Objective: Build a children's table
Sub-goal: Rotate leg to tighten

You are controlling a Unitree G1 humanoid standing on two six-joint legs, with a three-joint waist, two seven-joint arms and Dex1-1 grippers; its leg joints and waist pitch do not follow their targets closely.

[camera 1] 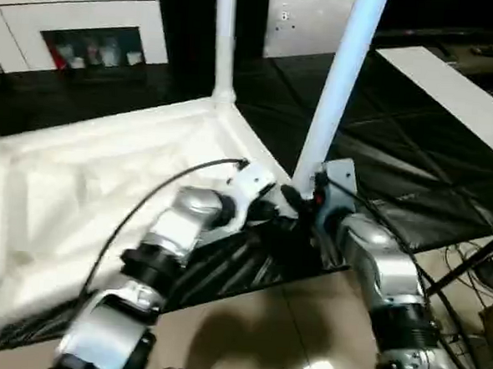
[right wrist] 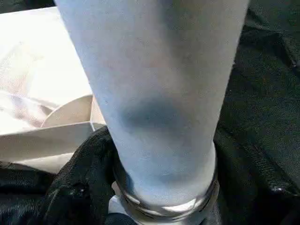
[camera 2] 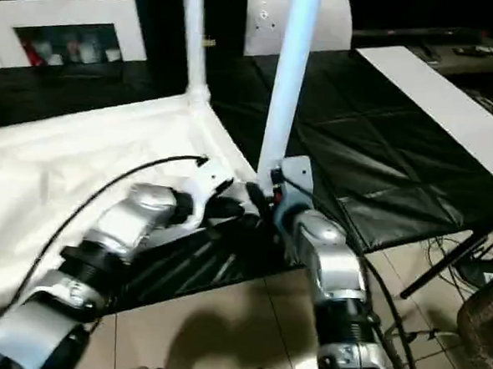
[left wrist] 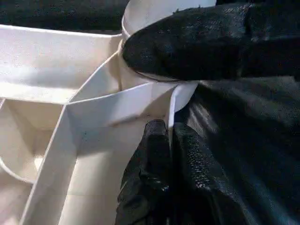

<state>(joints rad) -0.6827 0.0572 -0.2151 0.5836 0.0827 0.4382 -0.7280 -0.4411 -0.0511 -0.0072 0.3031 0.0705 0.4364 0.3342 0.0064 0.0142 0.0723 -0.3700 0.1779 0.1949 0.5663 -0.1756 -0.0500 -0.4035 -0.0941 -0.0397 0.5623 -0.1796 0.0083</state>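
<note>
Tabletop (camera 1: 104, 192): white, square, lying underside up on the black work table (camera 1: 415, 170), its ribs and walls facing me. Near right corner sits at the table's front edge.

Far leg (camera 1: 225, 33): white tube, upright in the far right corner socket.

Near leg (camera 1: 341, 73): white tube, rising from the near right corner, leaning slightly to the right. Its foot stands at the round socket (left wrist: 140, 18) there; how deep it is seated I cannot tell.

My right gripper (camera 1: 300, 196): at the foot of the near leg, fingers spread around the tube and grasping it low down, just above the socket. In the left wrist view one of its black fingers (left wrist: 187, 44) lies across the socket rim.

My left gripper (left wrist: 171, 154): fingers clenched together, tips pressed at the tabletop's outer wall just beside that same corner. Whether the thin wall edge is pinched between them I cannot tell.

Cabinet (camera 1: 80, 24): white, glass-fronted, beyond the table on the left.

White board (camera 1: 453, 88): flat on the table's far right.
</note>
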